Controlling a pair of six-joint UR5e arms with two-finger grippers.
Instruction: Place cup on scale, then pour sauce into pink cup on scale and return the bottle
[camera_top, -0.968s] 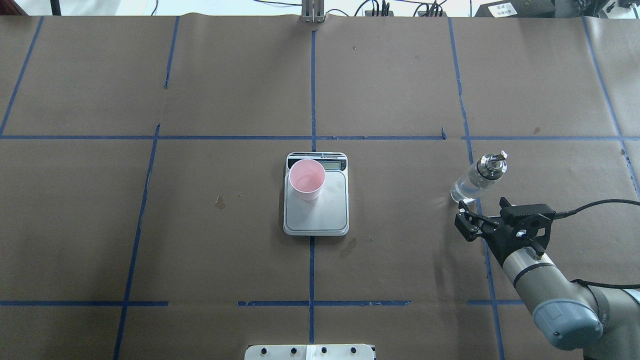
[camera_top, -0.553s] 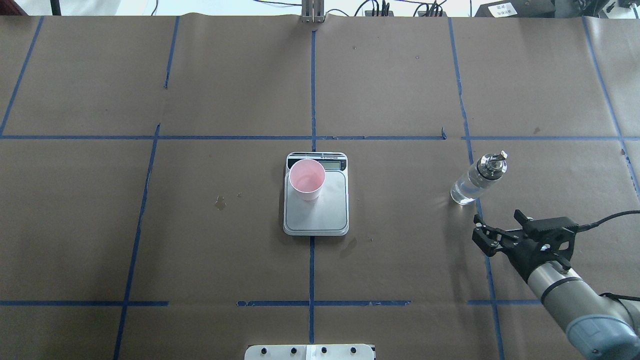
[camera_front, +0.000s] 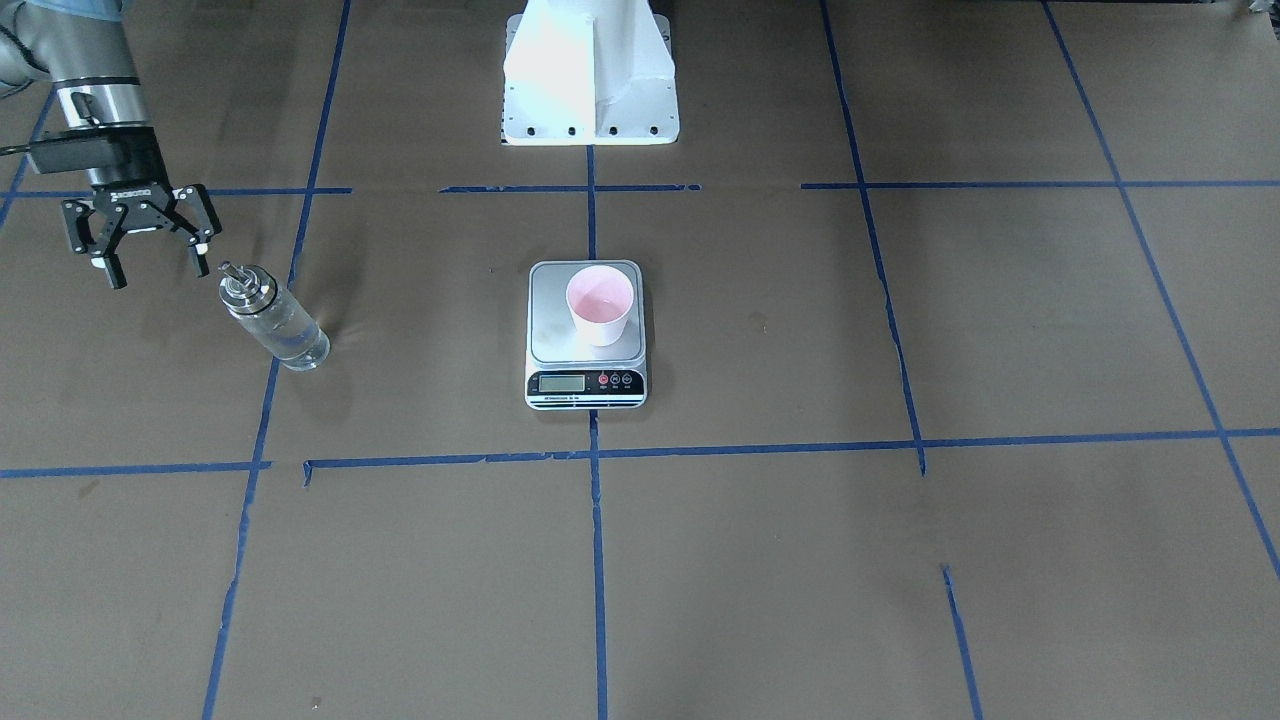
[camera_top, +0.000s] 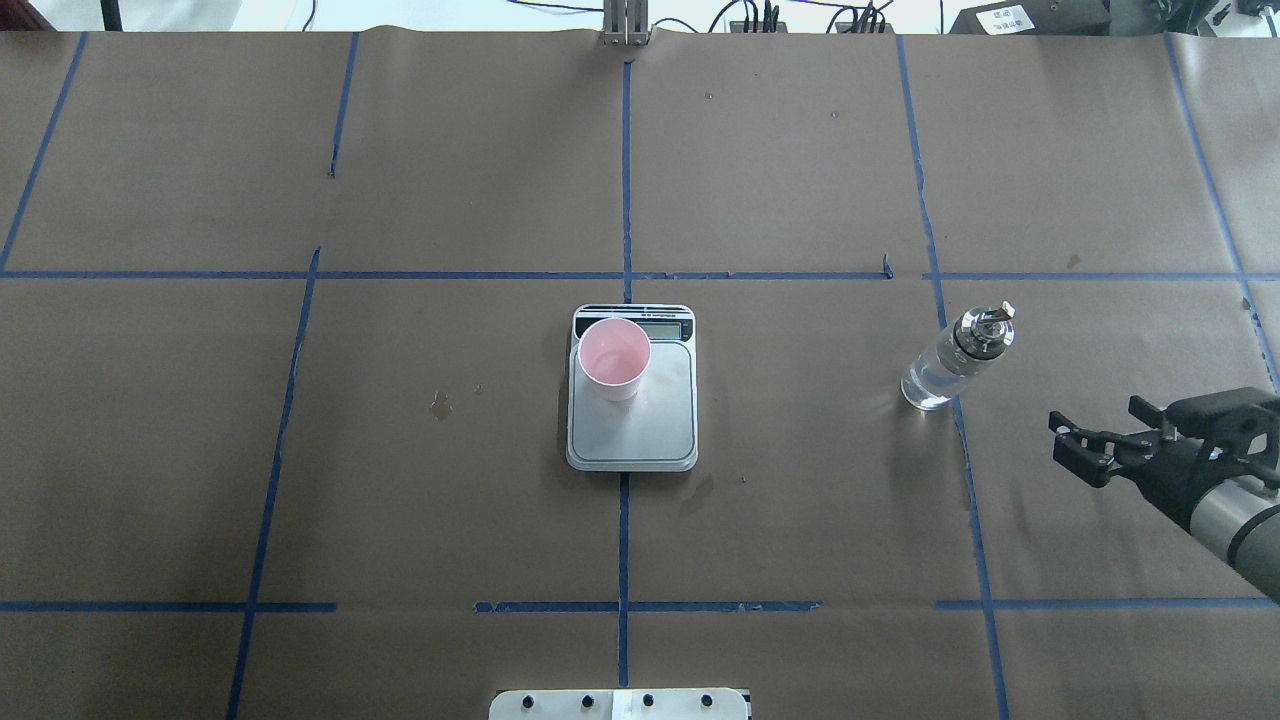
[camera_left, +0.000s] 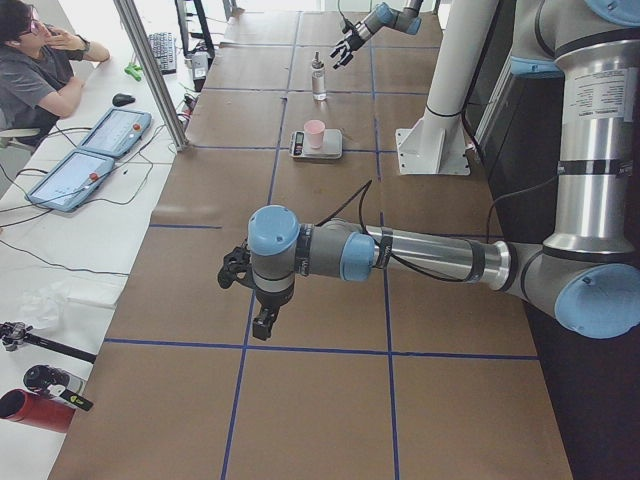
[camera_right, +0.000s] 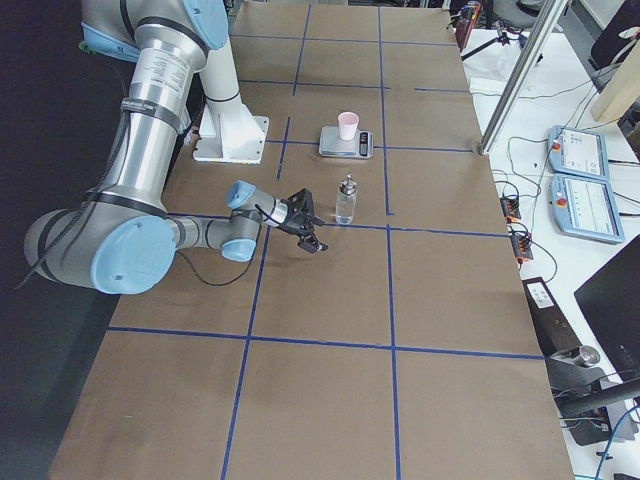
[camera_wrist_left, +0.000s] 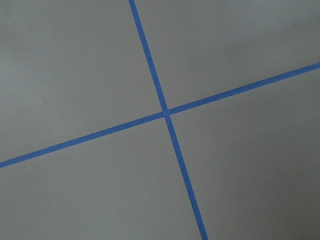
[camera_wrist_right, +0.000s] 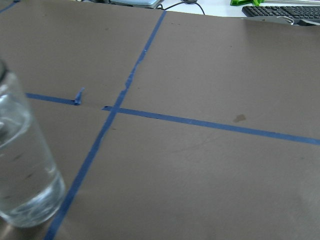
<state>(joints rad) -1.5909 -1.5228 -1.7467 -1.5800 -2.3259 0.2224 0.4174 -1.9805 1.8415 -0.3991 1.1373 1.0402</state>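
The pink cup (camera_top: 613, 358) stands upright on the far left corner of the scale's steel platform (camera_top: 650, 430); it also shows in the front view (camera_front: 600, 305) on the scale (camera_front: 547, 335). The clear glass bottle (camera_top: 955, 358) with its metal spout stands upright on the table to the right, holding clear liquid. My right gripper (camera_top: 1068, 445) is open and empty, apart from the bottle, to its right and nearer the robot; the front view shows it (camera_front: 157, 270) beside the bottle (camera_front: 270, 318). The bottle's base fills the left edge of the right wrist view (camera_wrist_right: 25, 175). My left gripper (camera_left: 262, 322) shows only in the left exterior view, far from the scale; I cannot tell whether it is open or shut.
Brown paper with blue tape lines covers the table. The robot's white base (camera_front: 590, 70) stands on the near side of the scale. A small stain (camera_top: 439, 404) lies left of the scale. An operator (camera_left: 40, 70) sits at a side desk with tablets.
My right gripper has drawn back from the bottle, to the right and away from it, staying open. The bottle, cup and scale have not moved.
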